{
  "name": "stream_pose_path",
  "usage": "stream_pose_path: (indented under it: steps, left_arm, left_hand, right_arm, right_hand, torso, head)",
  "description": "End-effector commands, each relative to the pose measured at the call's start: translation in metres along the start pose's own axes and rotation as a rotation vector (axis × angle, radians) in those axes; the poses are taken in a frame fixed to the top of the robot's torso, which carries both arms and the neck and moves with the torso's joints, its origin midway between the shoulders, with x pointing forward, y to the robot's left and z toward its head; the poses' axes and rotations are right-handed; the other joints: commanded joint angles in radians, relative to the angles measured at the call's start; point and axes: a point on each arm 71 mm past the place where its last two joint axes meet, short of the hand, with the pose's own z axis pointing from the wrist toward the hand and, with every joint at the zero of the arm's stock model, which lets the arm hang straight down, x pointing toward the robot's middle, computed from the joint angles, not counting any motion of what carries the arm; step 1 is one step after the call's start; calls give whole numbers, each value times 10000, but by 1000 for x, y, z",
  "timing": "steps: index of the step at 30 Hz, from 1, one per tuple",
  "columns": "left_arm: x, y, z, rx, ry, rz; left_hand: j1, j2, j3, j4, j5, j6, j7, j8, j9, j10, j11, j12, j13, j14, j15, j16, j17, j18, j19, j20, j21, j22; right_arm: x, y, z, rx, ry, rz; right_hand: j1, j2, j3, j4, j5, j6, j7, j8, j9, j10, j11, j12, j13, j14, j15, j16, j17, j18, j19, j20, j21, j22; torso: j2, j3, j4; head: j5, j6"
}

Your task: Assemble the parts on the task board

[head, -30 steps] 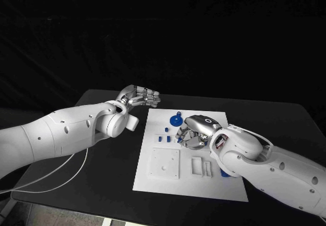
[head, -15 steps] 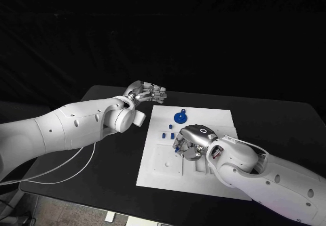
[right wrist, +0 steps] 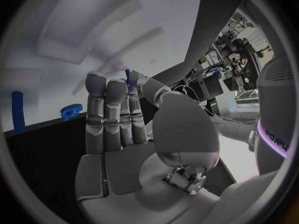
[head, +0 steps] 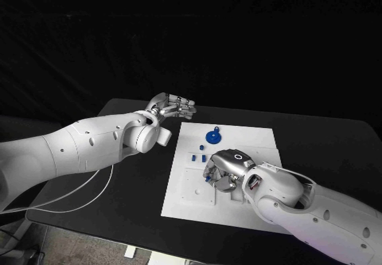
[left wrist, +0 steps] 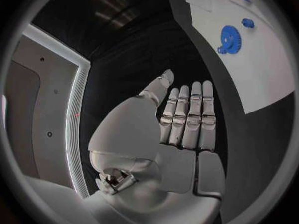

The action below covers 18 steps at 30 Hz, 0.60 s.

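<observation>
I am working in a robotics lab, set up as a test station. My desk (head: 318,138) is a plain black slab standing against a black backdrop, with nothing homely on or around it. On it lies a white task board (head: 239,212) with cut-out recesses and small blue parts (head: 213,136), the sort of fixture made for assembly trials. A white cable (head: 75,199) trails from my left arm off the desk's edge. Past my right robot hand (right wrist: 134,124), the wrist camera catches racks of equipment, loose wiring and bright overhead lighting in the room behind.
</observation>
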Motion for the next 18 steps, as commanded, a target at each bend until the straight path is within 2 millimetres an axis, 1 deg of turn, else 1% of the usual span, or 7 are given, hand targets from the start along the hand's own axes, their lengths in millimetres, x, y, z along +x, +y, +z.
stream_pose_path:
  steps: [1, 8, 11, 16, 18]
  left_arm:
    - [0, -2, 1, 101, -39, -78]
    - [-2, -1, 0, 59, -54, -72]
    - [-3, -1, 0, 37, -74, -65]
    - [-5, 0, 0, 12, -109, -52]
    - [-6, 0, 0, 5, -119, -49]
  left_hand:
    - [-25, 68, -13, -18, 43, 40, 11, -7, -4, -20, -10, -30, -12, -79, 15, -26, -11, 175, -39, 2, 31, -5]
    - [-19, 61, -16, -19, 40, 23, 15, -9, -4, -33, -6, -29, -12, -95, 21, -27, -11, 177, -36, 8, 28, -43]
    - [-19, 61, -16, -19, 40, 23, 15, -9, -4, -33, -6, -29, -12, -95, 21, -27, -11, 177, -36, 8, 28, -43]
    - [-10, 53, -24, -20, 39, 10, 17, -9, -5, -49, 1, -30, -12, -111, 28, -28, -12, 181, -37, 12, 27, -65]
    - [-10, 53, -24, -20, 39, 10, 17, -9, -5, -49, 1, -30, -12, -111, 28, -28, -12, 181, -37, 12, 27, -65]
  right_arm:
    - [2, 1, -1, -56, 143, -263]
    - [2, 0, -3, -34, 149, -346]
    - [3, 1, -4, -37, 154, -368]
    - [3, 1, -6, -35, 160, -390]
    - [4, 0, -6, -34, 171, -399]
  right_hand:
    - [-7, 72, 57, -18, -30, 51, 7, 34, 11, 88, -8, 69, 8, 40, -13, -63, 9, 274, 449, -73, 40, 8]
    - [-7, 72, 57, -18, -30, 51, 7, 34, 11, 88, -8, 69, 8, 40, -13, -63, 9, 274, 449, -73, 40, 8]
    - [-11, 77, 58, -42, -51, 65, 3, 36, 13, 100, -11, 68, 8, 48, -15, -77, 37, 280, 450, -74, 49, 10]
    - [-11, 77, 58, -42, -51, 65, 3, 36, 13, 100, -11, 68, 8, 48, -15, -77, 37, 280, 450, -74, 49, 10]
    - [-12, 77, 60, -43, -56, 65, 3, 35, 12, 100, -11, 68, 8, 49, -15, -77, 39, 279, 451, -74, 55, 11]
  torso:
    - [-2, -9, 8]
    - [1, -9, 10]
    - [-2, -4, 12]
    - [3, -9, 10]
    - [5, -4, 9]
  head:
    - [-3, -3]
    - [-4, -6]
    - [24, -22]
    - [27, -30]
    - [34, -45]
